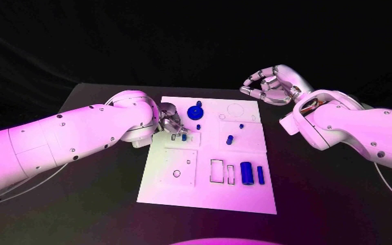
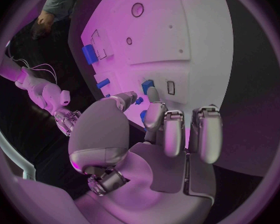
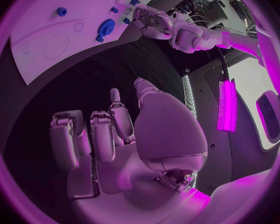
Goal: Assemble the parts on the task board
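Head view. The board [image 1: 208, 154] lies flat at the centre of the tabletop [image 1: 98, 188], its long axis running near to far. The left hand [image 1: 173, 121] sits over the board's far left edge, fingers curled down toward a small blue part [image 1: 184, 137] standing by a slot. Whether the fingers pinch that part cannot be told here. A round blue part [image 1: 195, 111] lies just beyond the hand. Two small pegs [image 1: 229, 140] lie mid-board. Two long blue bars [image 1: 247, 175] lie at the near right, side by side, long axes near to far. The right hand [image 1: 269, 86] hovers off the board's far right corner, fingers curled, holding nothing.

Left wrist view. The left hand [image 2: 154, 134] hangs over the board [image 2: 177, 30], fingers bent and close together. A blue part [image 2: 147, 86] stands just past the fingertips, beside a rectangular slot [image 2: 170, 87]. Contact is not clear.

Right wrist view. The right hand [image 3: 124, 134] is above bare tabletop, well apart from the board [image 3: 47, 40]. Its fingers are loosely curled and empty.

Judged step: seating the small part at the far left slot. The next move calls for drawing the left hand back to the far left, leaving the part where it stands.
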Controlling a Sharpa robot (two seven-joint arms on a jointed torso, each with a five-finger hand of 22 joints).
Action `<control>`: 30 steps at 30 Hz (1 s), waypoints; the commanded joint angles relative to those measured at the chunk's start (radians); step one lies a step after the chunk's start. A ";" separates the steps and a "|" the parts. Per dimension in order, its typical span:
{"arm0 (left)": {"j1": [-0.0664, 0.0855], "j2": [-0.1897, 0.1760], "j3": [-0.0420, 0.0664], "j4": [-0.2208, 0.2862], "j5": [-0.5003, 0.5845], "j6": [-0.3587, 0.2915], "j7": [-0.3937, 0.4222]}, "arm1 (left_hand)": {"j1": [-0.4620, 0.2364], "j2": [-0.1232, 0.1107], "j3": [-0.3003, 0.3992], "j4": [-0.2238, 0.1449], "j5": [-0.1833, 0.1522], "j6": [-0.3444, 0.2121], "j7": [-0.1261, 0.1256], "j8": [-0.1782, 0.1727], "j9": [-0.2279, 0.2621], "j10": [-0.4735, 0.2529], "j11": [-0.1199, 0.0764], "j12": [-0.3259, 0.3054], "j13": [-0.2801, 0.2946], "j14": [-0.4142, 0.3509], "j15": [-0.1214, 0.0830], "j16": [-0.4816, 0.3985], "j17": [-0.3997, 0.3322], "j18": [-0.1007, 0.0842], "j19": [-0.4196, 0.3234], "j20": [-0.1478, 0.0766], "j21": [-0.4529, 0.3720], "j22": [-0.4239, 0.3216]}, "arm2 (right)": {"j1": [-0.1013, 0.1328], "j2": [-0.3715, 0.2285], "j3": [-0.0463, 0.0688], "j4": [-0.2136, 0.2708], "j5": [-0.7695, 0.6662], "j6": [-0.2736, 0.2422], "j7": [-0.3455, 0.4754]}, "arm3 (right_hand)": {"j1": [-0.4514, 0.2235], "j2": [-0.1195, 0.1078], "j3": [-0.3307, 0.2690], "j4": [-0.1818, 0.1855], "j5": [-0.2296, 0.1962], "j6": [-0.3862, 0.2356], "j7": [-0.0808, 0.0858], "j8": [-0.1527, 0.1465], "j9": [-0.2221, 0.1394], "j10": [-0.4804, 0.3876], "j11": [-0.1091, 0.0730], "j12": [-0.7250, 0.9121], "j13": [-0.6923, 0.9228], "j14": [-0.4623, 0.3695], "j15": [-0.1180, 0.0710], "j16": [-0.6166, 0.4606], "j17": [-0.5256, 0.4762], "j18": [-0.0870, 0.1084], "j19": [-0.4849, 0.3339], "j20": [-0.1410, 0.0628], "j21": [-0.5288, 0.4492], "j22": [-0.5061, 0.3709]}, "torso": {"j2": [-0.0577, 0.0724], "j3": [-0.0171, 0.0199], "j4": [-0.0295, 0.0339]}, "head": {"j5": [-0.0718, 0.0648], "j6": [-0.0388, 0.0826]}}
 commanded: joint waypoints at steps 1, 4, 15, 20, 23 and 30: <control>0.011 -0.012 0.013 0.017 0.026 -0.037 0.003 | -0.015 0.003 -0.013 -0.001 0.002 -0.007 0.003 -0.005 -0.003 -0.009 0.001 -0.006 -0.005 0.106 -0.001 0.006 0.263 -0.007 0.008 -0.003 -0.003 0.135 | -0.001 0.002 0.000 -0.007 -0.005 0.004 0.009 | -0.009 0.002 -0.006 -0.001 -0.005 -0.004 -0.002 0.005 0.001 -0.004 -0.005 -0.004 0.027 0.082 -0.009 -0.004 0.164 0.006 0.072 -0.007 -0.005 0.230 | -0.001 0.0002 0.0008 | 0.001 0.004; 0.024 -0.022 0.022 0.019 0.031 -0.031 0.002 | -0.018 0.002 -0.024 -0.002 0.002 -0.013 0.006 -0.009 -0.005 -0.021 0.004 -0.020 -0.023 0.106 0.001 0.006 0.263 -0.002 -0.005 -0.003 -0.010 0.117 | -0.001 0.005 0.000 -0.011 -0.004 0.004 0.009 | -0.009 0.002 -0.006 -0.001 -0.005 -0.004 -0.002 0.005 0.001 -0.004 -0.005 -0.004 0.027 0.082 -0.009 -0.004 0.164 0.006 0.072 -0.007 -0.005 0.230 | -0.001 0.0010 0.0014 | 0.002 0.005; 0.087 -0.010 0.032 -0.108 0.054 0.047 0.005 | 0.039 0.011 -0.052 -0.003 0.008 -0.079 0.047 -0.092 -0.055 -0.116 0.040 -0.118 -0.144 0.100 0.032 -0.003 0.248 0.011 -0.049 0.015 -0.038 0.061 | -0.002 0.011 -0.001 -0.021 -0.003 0.008 0.008 | -0.012 0.004 -0.007 -0.002 -0.006 -0.004 -0.002 0.006 0.001 -0.004 -0.005 -0.004 0.027 0.082 -0.009 -0.004 0.164 0.006 0.073 -0.007 -0.004 0.230 | 0.001 -0.0004 0.0028 | 0.012 0.012; 0.095 0.027 0.029 -0.183 0.044 0.055 0.019 | 0.056 0.013 -0.077 -0.003 0.007 -0.115 0.074 -0.147 -0.097 -0.189 0.064 -0.189 -0.233 0.091 0.053 -0.018 0.224 0.017 -0.072 0.033 -0.053 0.033 | -0.003 0.014 -0.002 -0.023 -0.002 0.010 0.008 | -0.012 0.004 -0.007 -0.002 -0.006 -0.004 -0.002 0.006 0.001 -0.004 -0.005 -0.004 0.027 0.082 -0.009 -0.004 0.164 0.006 0.073 -0.007 -0.004 0.230 | 0.004 -0.0029 0.0006 | 0.017 0.013; 0.096 0.049 0.023 -0.221 0.025 0.063 0.025 | 0.059 0.014 -0.080 -0.003 0.008 -0.118 0.076 -0.152 -0.101 -0.196 0.067 -0.195 -0.241 0.090 0.055 -0.019 0.222 0.018 -0.073 0.036 -0.054 0.031 | -0.003 0.015 -0.002 -0.024 -0.002 0.011 0.007 | -0.012 0.005 -0.007 -0.002 -0.004 -0.004 -0.002 0.006 0.001 -0.004 -0.005 -0.004 0.027 0.082 -0.009 -0.004 0.163 0.006 0.073 -0.007 -0.004 0.231 | 0.005 -0.0027 -0.0009 | 0.018 0.012; 0.096 0.082 0.007 -0.270 -0.014 0.087 0.025 | 0.060 0.015 -0.081 -0.003 0.008 -0.118 0.077 -0.154 -0.103 -0.200 0.067 -0.199 -0.246 0.090 0.056 -0.019 0.221 0.019 -0.076 0.037 -0.056 0.027 | -0.003 0.014 -0.002 -0.023 -0.002 0.011 0.007 | -0.012 0.005 -0.007 -0.002 -0.004 -0.004 -0.002 0.006 0.001 -0.004 -0.005 -0.004 0.027 0.082 -0.009 -0.004 0.163 0.006 0.073 -0.007 -0.004 0.231 | 0.007 -0.0033 -0.0022 | 0.022 0.011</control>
